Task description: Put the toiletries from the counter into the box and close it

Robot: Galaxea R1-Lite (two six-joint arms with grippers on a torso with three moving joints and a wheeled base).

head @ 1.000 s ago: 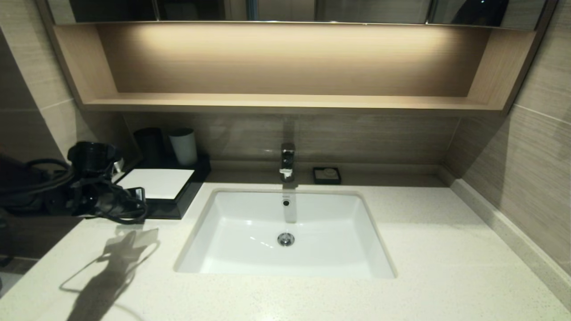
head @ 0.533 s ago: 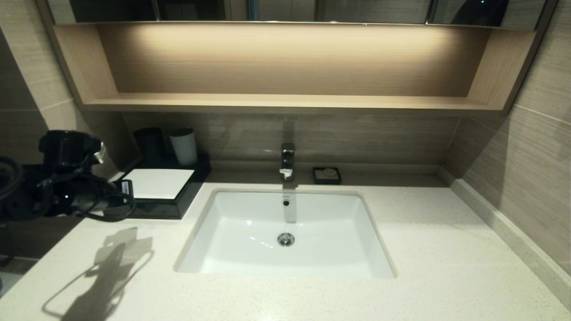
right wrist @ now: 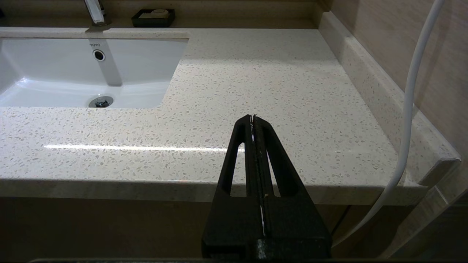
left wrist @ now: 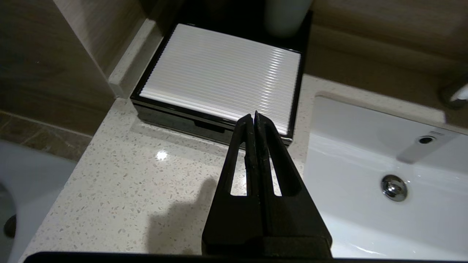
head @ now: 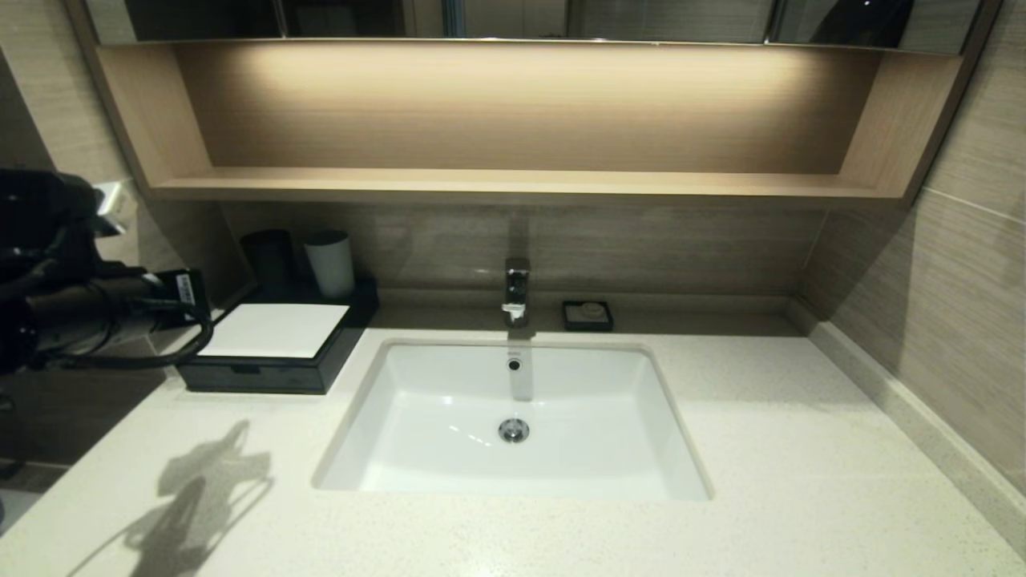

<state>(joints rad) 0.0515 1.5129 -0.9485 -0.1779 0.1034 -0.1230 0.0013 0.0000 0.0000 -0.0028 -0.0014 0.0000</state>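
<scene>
The black box with a flat white top stands at the counter's back left, its drawer pushed in flush; it also shows in the left wrist view. No toiletries show on the counter but a soap in the small black dish. My left arm is at the far left, raised above the counter's left edge. My left gripper is shut and empty, hovering short of the box's front. My right gripper is shut and empty, low in front of the counter's front right edge; it is outside the head view.
A black cup and a white cup stand behind the box. The white sink with its faucet is in the middle. A small black square dish sits behind it. A white cable hangs by the right wall.
My left arm has drawn back to the left and upward, away from the box. The box's front, covered by the arm before, now shows with the drawer shut.
</scene>
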